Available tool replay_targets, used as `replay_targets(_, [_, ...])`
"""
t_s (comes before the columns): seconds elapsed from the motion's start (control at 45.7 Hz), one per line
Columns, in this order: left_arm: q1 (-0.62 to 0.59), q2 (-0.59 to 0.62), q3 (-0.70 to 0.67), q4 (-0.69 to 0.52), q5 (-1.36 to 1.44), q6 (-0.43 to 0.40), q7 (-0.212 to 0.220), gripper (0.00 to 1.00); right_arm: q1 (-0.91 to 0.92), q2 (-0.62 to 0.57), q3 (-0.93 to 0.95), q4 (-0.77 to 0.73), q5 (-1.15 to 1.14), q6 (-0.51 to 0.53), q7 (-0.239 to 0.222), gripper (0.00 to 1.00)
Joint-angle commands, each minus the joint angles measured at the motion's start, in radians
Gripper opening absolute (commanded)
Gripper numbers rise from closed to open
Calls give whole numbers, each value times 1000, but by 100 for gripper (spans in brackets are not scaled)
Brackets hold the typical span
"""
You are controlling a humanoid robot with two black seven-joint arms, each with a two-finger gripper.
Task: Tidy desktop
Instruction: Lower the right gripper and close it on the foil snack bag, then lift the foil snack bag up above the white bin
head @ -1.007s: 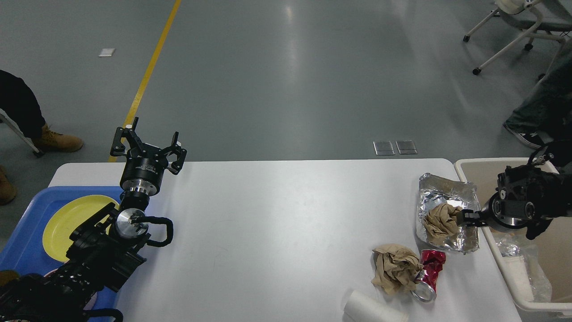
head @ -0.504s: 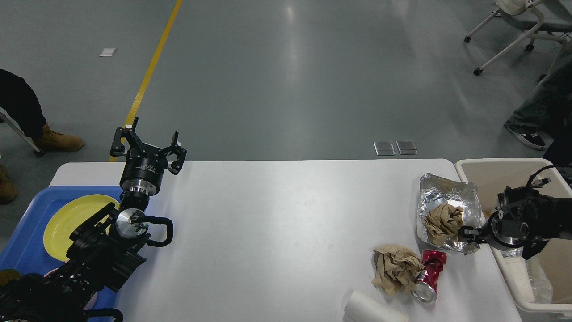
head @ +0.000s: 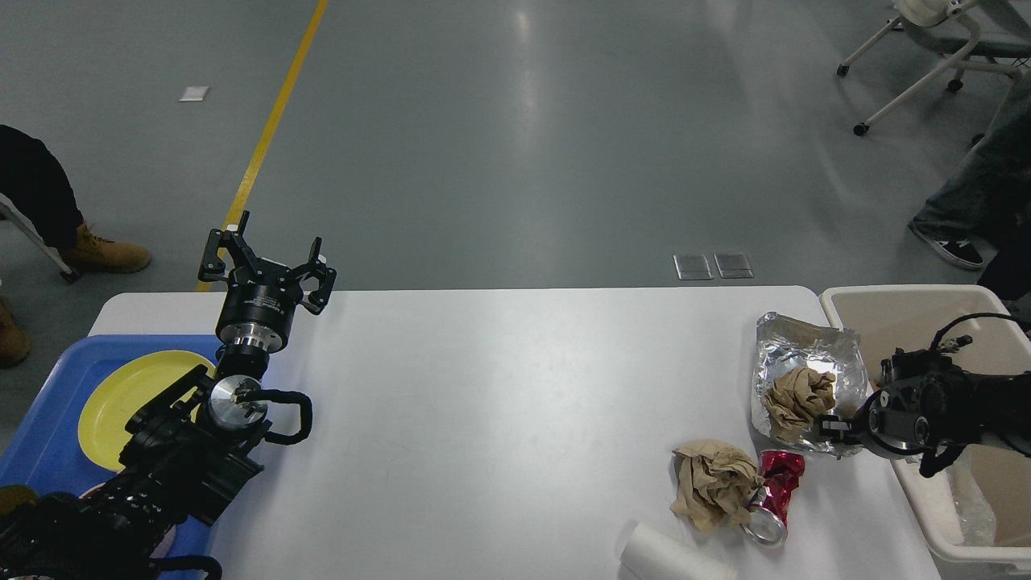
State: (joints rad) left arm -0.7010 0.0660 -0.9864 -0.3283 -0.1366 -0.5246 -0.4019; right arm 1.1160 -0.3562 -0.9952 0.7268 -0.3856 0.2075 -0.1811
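A yellow plate (head: 129, 399) already sits in the blue tray (head: 44, 439) at left, beside the left end effector (head: 267, 259), raised, spread open and empty. Across the white tabletop (head: 499, 419), much remains: crumpled brown paper (head: 713, 482), a crushed red can (head: 775, 491), a white cup (head: 672, 557). The right end effector (head: 830, 426) touches the foil wrapper (head: 805, 366) beside the beige bin (head: 926, 491); I cannot tell its grip.

No legible text, labels, brand marks, numbers or signs in the head view. Faint light marking on the collar of the left gripper (head: 266, 262): too small to read. Crushed red can (head: 776, 480): printing on its side crumpled and unreadable. Floor: one plain yellow line (head: 270, 129), no lettering.
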Motion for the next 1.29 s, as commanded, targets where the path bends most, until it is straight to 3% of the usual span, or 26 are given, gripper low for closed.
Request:
replay_targets(0.0, [0, 0, 0, 0, 0, 0, 0, 96, -1, 0, 10, -1, 7, 9, -1, 26])
replay_targets(0.088, [0, 0, 0, 0, 0, 0, 0, 96, -2, -4, 30, 3, 11, 24, -3, 2])
replay_targets(0.109, [0, 0, 0, 0, 0, 0, 0, 96, -2, -6, 33, 2, 11, 29, -3, 0])
replay_targets(0.657, [0, 0, 0, 0, 0, 0, 0, 96, 34, -10, 73, 17, 13, 138, -1, 0])
replay_targets(1.117, [0, 0, 0, 0, 0, 0, 0, 96, 287, -133, 59, 100, -45, 446, -3, 0])
replay_targets(1.27, [0, 0, 0, 0, 0, 0, 0, 96, 413, -199, 58, 192, -65, 573, -3, 0])
